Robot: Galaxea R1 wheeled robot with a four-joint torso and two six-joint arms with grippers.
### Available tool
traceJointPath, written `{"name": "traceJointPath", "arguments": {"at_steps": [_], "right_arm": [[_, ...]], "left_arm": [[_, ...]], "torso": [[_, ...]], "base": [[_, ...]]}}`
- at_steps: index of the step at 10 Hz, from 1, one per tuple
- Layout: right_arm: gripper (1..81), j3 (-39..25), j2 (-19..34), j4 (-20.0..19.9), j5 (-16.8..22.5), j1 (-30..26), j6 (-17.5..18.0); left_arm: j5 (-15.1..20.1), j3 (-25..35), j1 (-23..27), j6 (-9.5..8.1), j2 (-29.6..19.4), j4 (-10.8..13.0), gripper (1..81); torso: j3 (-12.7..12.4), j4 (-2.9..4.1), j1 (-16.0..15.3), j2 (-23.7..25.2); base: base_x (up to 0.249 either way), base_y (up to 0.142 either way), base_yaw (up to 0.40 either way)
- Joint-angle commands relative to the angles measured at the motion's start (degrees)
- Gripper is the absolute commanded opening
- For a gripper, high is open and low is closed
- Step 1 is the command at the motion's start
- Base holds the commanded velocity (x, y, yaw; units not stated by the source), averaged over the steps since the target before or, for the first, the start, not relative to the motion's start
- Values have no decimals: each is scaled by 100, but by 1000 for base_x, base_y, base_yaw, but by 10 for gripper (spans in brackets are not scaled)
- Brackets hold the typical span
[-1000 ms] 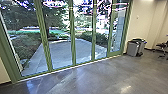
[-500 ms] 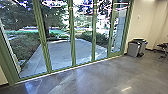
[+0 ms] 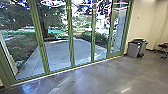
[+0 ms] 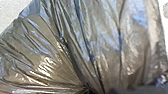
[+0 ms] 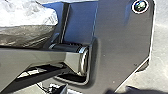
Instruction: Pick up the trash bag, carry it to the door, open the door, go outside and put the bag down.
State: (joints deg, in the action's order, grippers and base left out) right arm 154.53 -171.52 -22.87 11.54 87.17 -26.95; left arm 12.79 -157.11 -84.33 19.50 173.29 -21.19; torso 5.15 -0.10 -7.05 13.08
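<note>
Tapering trash bag (image 4: 107, 45), folds converging, axis unclear

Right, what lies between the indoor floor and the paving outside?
In the head view, a row of green-framed glass panels separates the floor from the paving.

Glass wall (image 3: 82, 50): tall panes in green frames, light strip along the base. Beyond it, a pale paved path (image 3: 58, 53), shrubs (image 3: 100, 38) and trees (image 3: 46, 15) in daylight. Interior wall (image 3: 143, 22): cream, plain, one small fitting (image 3: 138, 17). Grey bins (image 3: 133, 49) near this wall; dark chair (image 3: 163, 47) farther right, partly visible. Floor (image 3: 100, 77): smooth, grey, showing glossy reflections.
</note>
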Motion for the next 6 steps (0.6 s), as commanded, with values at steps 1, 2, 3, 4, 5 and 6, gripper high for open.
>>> {"name": "traceJointPath", "arguments": {"at_steps": [1, 2, 3, 4, 5, 6], "right_arm": [[811, -11, 28, -16, 401, -301, -12], [811, -11, 28, -16, 401, -301, -12], [811, -11, 28, -16, 401, -301, -12], [811, -3, 28, -16, 401, -301, -12], [811, -11, 28, -16, 401, -301, -12], [811, -3, 28, -16, 401, -301, -12]], "left_arm": [[453, 23, 316, 44, -4, 18, 10], [453, 23, 316, 45, -4, 18, 10], [453, 23, 316, 36, -4, 18, 10], [453, 23, 316, 45, -4, 9, 10], [453, 23, 316, 36, -4, 10, 10], [453, 23, 316, 36, -4, 18, 10]], "torso": [[0, 0, 0, 0], [0, 0, 0, 0], [0, 0, 0, 0], [0, 0, 0, 0], [0, 0, 0, 0], [0, 0, 0, 0]], "base": [[139, -74, 0], [140, -74, 0], [140, -74, 0], [140, -74, 0], [140, -74, 0], [140, -74, 0]]}}
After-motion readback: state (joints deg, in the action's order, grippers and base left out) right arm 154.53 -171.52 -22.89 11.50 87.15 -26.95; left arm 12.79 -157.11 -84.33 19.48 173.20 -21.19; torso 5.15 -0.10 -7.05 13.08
